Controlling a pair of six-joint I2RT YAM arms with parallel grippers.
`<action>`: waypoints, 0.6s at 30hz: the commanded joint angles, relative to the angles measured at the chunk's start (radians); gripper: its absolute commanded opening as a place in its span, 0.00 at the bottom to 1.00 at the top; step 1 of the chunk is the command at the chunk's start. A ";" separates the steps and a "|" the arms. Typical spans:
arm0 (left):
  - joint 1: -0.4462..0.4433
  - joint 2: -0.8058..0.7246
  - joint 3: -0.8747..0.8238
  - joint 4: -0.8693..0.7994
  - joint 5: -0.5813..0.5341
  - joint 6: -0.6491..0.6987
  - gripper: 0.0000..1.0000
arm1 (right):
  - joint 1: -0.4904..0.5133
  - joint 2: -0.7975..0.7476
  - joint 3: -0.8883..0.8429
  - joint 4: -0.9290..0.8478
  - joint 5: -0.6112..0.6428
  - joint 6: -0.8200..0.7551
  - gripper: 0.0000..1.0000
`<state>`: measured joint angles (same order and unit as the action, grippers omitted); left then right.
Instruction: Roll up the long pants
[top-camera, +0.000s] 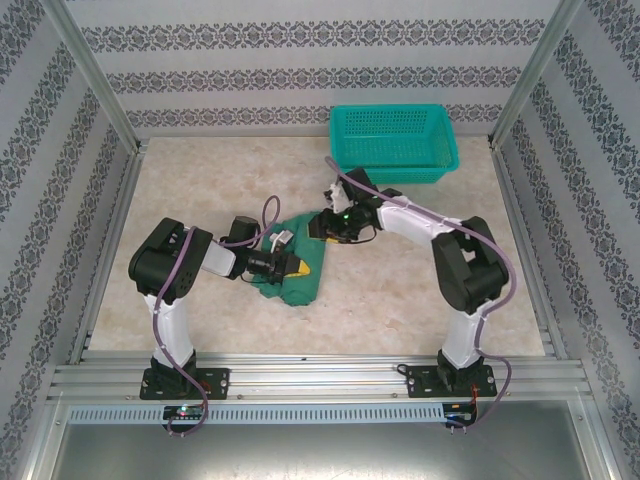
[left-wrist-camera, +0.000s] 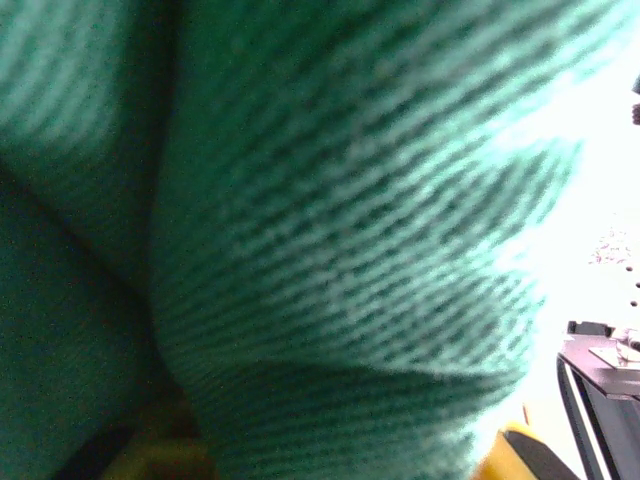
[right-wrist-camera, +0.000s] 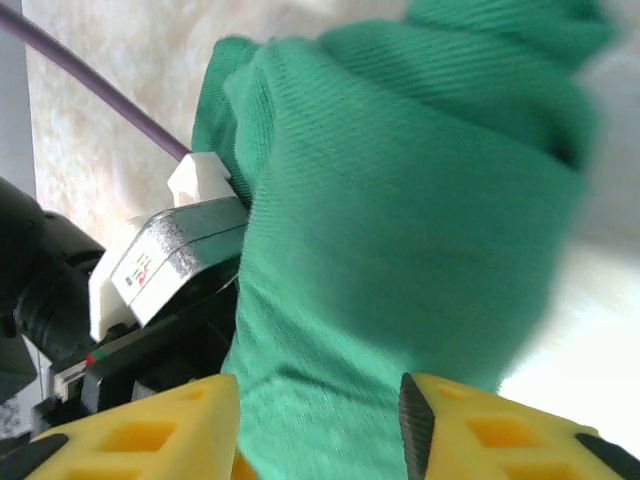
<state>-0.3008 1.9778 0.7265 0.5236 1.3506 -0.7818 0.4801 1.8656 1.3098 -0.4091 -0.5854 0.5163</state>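
The long pants (top-camera: 296, 284) lie as a dark green bundle in the middle of the table. My left gripper (top-camera: 298, 264) reaches into the bundle from the left. In the left wrist view the green cloth (left-wrist-camera: 330, 220) presses close against the camera and sits between the yellow fingers (left-wrist-camera: 505, 448), so the left gripper (left-wrist-camera: 330, 458) is shut on it. My right gripper (top-camera: 318, 226) is at the bundle's upper right edge. Its yellow fingers (right-wrist-camera: 470, 430) stand apart, so the right gripper (right-wrist-camera: 318, 405) is open, with a fold of the pants (right-wrist-camera: 400, 220) between them, not pinched.
A teal mesh basket (top-camera: 392, 140) stands at the back right of the table. The left arm's wrist housing (right-wrist-camera: 165, 255) and its purple cable (right-wrist-camera: 90, 80) sit just left of the fold. Metal rails border the table.
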 joint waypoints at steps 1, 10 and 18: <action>-0.018 0.083 -0.042 -0.186 -0.182 0.064 0.00 | -0.028 -0.043 -0.015 -0.115 0.089 -0.087 0.57; -0.016 0.066 -0.041 -0.202 -0.179 0.074 0.00 | -0.004 0.048 -0.058 0.026 -0.009 -0.112 0.98; -0.015 0.059 -0.038 -0.205 -0.176 0.076 0.00 | 0.017 0.141 -0.066 0.201 -0.099 -0.038 0.98</action>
<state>-0.3012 1.9732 0.7349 0.4862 1.3502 -0.7517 0.4847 1.9560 1.2537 -0.3225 -0.6201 0.4419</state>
